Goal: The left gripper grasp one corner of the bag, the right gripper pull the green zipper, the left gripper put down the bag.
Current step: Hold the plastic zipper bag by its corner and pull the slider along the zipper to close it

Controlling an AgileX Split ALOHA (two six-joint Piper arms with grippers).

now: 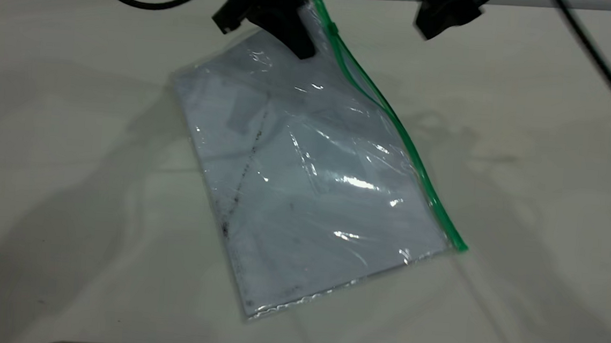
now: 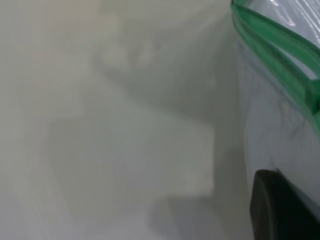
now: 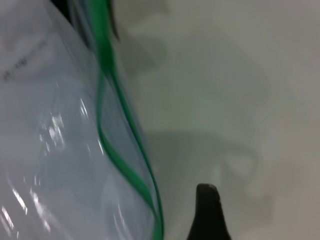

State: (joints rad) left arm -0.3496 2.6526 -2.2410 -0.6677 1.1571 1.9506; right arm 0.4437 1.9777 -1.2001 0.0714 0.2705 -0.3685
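The bag lies tilted on the white table, its far corner lifted and pinched by the left gripper — a hold that keeps the green zipper edge raised and taut for pulling. The zipper's two tracks stand parted near the held end, with the small slider tab just below the grip; in my judgement the pull is largely done. The left arm reaches down from the far edge, jaws clamped on plastic. The right gripper hangs apart from the bag, holding nothing — whether its jaws are parted I cannot tell.
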